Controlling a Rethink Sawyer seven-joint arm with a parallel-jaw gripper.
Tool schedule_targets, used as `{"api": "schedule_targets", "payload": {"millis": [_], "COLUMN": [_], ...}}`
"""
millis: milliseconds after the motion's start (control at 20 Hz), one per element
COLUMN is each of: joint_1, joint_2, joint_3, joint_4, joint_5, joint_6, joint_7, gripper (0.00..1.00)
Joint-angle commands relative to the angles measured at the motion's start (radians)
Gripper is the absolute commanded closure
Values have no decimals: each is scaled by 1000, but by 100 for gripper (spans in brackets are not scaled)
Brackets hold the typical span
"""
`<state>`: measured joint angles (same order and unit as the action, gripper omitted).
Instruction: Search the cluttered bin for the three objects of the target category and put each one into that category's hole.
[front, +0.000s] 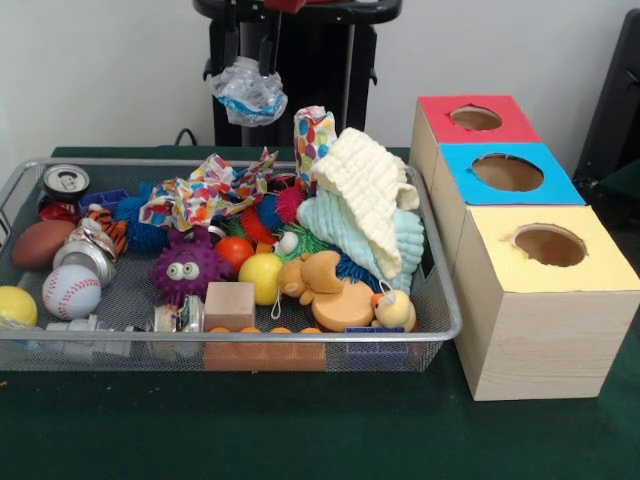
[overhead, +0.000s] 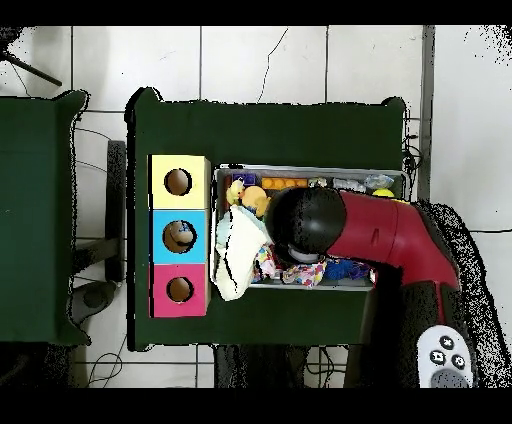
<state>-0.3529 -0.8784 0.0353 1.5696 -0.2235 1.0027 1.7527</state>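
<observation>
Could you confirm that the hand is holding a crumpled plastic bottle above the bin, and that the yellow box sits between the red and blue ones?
Not quite: in the front view the blue box sits between the red box and the yellow box. The hand does hold the crumpled plastic bottle above the bin.

Gripper raised at the top of the front view, fingers clamped on crumpled clear plastic hanging beneath. Seen from overhead, red arm reaching in from the bin's right end, black wrist poised above the bin's middle, hiding the gripper.
</observation>
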Motion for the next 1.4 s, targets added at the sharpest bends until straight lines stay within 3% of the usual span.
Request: {"api": "schedule_targets", "payload": {"millis": [50, 400, 900, 1400], "joint_1": [35, 91, 186, 256], "joint_2": [76, 130, 167, 179], "joint_3": [12, -7, -80, -127], "joint_4": [-119, -176, -151, -160], "joint_5": [31, 70, 179, 266], "joint_6": [130, 147, 91, 130], "joint_7": [185, 269, 407, 469], "gripper": [100, 100, 100, 100]}}
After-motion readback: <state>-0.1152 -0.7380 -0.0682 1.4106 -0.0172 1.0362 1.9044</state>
